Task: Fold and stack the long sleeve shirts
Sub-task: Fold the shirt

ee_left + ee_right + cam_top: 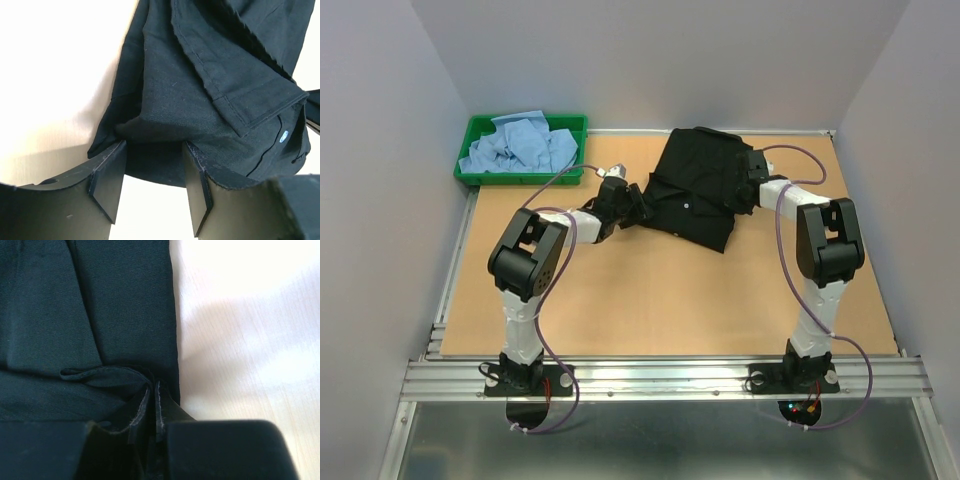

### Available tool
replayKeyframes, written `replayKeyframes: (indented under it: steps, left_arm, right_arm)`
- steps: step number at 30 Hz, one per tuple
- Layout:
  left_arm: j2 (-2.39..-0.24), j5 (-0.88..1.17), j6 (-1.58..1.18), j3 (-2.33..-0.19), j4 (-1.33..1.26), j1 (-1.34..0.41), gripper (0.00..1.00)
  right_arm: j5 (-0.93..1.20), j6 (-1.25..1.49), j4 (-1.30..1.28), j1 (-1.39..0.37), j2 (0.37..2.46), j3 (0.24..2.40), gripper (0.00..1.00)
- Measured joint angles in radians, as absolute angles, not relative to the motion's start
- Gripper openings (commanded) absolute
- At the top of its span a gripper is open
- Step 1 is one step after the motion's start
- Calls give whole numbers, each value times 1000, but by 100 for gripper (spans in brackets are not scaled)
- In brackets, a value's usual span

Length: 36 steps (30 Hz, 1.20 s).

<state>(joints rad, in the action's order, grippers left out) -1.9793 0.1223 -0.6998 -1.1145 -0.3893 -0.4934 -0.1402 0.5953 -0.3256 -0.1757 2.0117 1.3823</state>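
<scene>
Black shirt point(705, 180) everywhere, blue shirts point(520, 148) top-only

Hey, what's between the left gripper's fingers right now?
An edge of the black shirt lies inside the left gripper, jaws apart; the left wrist view shows it.

The black shirt point(700, 185) lies partly folded and rumpled at the far middle of the desk point(670, 300), its layers overlapping and a small pale button showing on its front. The light blue shirts point(520, 147) sit crumpled in a heap in the green tray point(500, 180) at the far left corner, well apart from it.
</scene>
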Motion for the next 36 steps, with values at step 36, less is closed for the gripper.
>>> replayKeyframes:
  steps: [36]
  left_arm:
    - [-2191, 127, -533, -1439, -333, -643, 59]
  right_arm:
    - [-167, 514, -326, -169, 1979, 1445, 19]
